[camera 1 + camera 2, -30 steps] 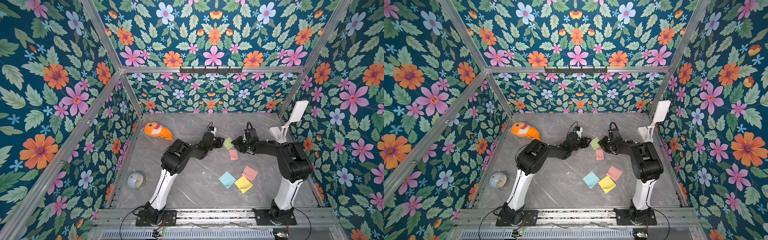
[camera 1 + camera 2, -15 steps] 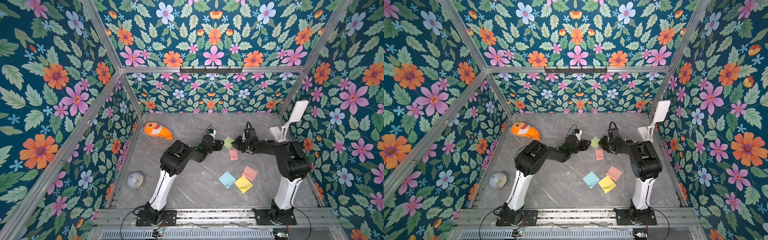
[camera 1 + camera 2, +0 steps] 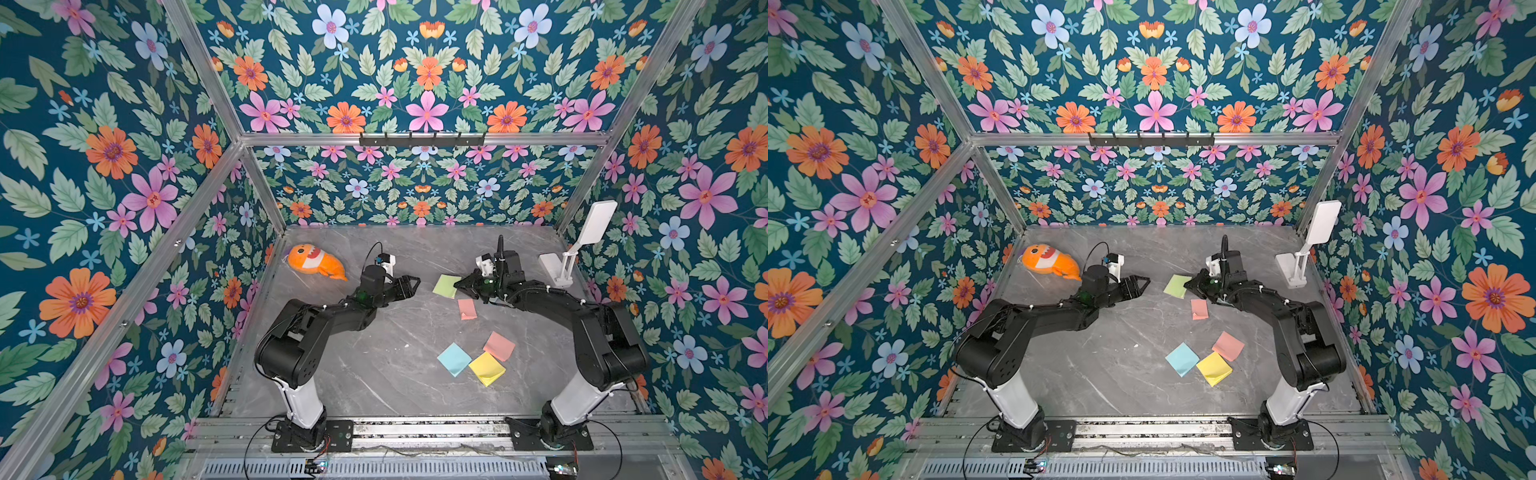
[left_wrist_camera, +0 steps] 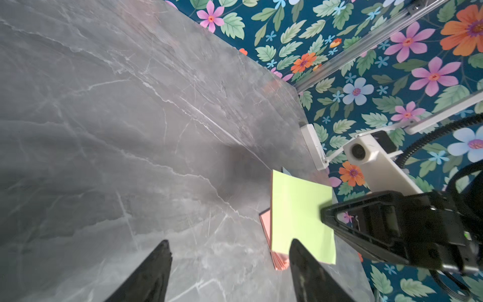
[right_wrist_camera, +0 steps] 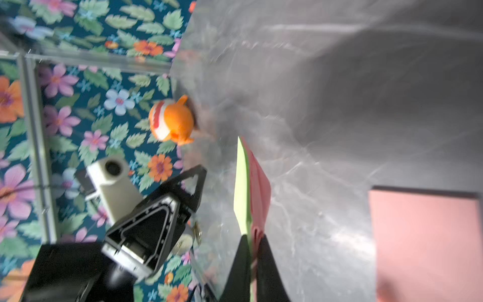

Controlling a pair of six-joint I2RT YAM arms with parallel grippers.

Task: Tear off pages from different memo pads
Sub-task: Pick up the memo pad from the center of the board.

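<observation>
The left gripper [image 3: 417, 284] has let go and backed off, jaws wide. The green page [image 3: 446, 286] is now pinched in the right gripper [image 3: 458, 286] alone, toward the desk's back edge. A pink pad [image 4: 265, 228] may be caught too — blur hides it — so the tear looks unfinished.

Bright, even overhead light throws soft shadows on the bench [image 3: 386, 365]; both top views are sharp, the right wrist view motion-blurred.
</observation>
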